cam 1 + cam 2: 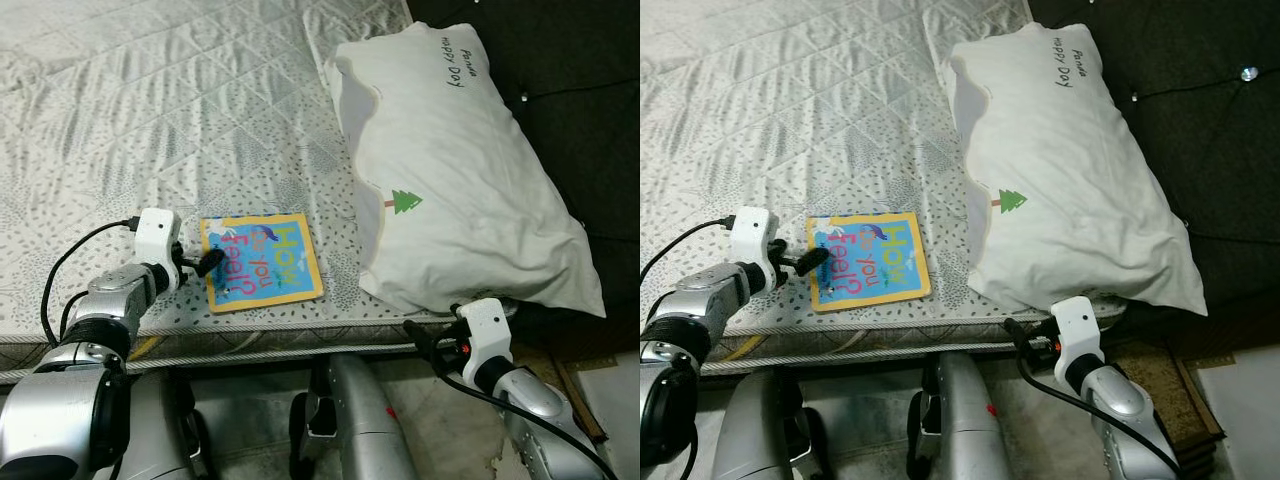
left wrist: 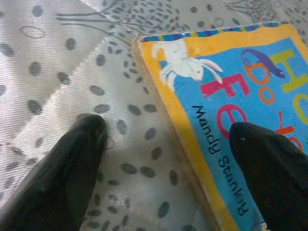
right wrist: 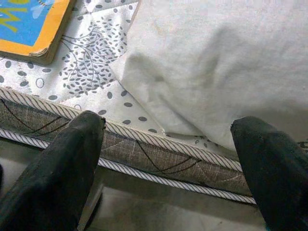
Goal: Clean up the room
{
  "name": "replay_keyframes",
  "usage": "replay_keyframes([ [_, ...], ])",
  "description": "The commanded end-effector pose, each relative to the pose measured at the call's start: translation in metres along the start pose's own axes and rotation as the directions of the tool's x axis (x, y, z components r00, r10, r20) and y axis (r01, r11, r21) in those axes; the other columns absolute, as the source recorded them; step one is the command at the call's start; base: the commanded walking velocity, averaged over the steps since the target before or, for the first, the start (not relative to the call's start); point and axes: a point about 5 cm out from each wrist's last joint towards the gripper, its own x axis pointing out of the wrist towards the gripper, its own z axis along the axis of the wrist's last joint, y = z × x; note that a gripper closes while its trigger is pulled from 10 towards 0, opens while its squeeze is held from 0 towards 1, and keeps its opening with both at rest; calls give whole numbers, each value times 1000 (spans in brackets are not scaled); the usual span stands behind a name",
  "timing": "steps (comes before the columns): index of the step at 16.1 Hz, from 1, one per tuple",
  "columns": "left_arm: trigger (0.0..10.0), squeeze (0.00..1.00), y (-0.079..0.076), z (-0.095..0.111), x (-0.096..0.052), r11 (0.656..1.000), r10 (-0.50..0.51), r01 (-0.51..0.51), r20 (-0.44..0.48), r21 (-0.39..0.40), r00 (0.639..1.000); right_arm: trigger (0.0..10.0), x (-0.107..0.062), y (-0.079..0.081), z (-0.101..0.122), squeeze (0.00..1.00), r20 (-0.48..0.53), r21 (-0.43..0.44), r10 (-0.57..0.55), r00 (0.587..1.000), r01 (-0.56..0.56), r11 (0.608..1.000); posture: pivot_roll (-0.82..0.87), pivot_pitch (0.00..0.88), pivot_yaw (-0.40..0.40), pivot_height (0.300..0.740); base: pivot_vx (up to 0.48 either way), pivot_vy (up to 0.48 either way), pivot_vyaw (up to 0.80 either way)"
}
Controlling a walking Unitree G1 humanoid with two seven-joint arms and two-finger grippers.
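Note:
A children's board book (image 1: 260, 262) with a yellow border and blue cover lies flat near the front edge of the bed. My left gripper (image 1: 207, 264) is open at the book's left edge. In the left wrist view one of its fingers (image 2: 72, 163) rests on the spotted bedspread and the other hovers over the cover (image 2: 231, 72). A large white pillow (image 1: 460, 170) with a small green tree print lies to the book's right. My right gripper (image 3: 168, 159) is open and holds nothing, low at the mattress edge (image 3: 144, 159) just below the pillow's near corner.
The quilted grey bedspread (image 1: 150, 120) stretches far to the left and back. A dark padded surface (image 1: 580, 80) borders the bed on the right. My own silver legs (image 1: 350, 420) stand against the bed frame, with a brown mat (image 1: 580, 385) on the floor at right.

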Motion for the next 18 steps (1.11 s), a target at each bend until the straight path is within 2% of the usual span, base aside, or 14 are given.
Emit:
replay_keyframes([
  [1,10000,0,-9,-3,4,999,-39,39,-25,16,999,10000,-7,-8,-10,0,-32,9,-30,999,31,999,-346,281,-231,596,0,0,0],
  [5,10000,0,-29,4,13,992,-115,115,-17,42,993,10000,-4,-9,-10,0,-20,-1,-39,999,39,999,-354,278,-229,596,0,0,0],
  [10,10000,0,-37,8,17,986,-151,152,-24,65,988,10000,-1,-9,-11,0,-14,-4,-41,999,41,999,-352,276,-226,596,0,0,0],
  [14,10000,0,-30,15,15,995,-91,90,29,38,995,10000,0,-8,-13,0,-15,-4,-43,999,43,999,-343,276,-224,596,0,0,0],
  [18,10000,0,-15,17,10,1000,-16,15,53,16,998,10000,2,-7,-13,0,-12,0,-42,999,42,999,-340,275,-223,596,0,0,0],
])
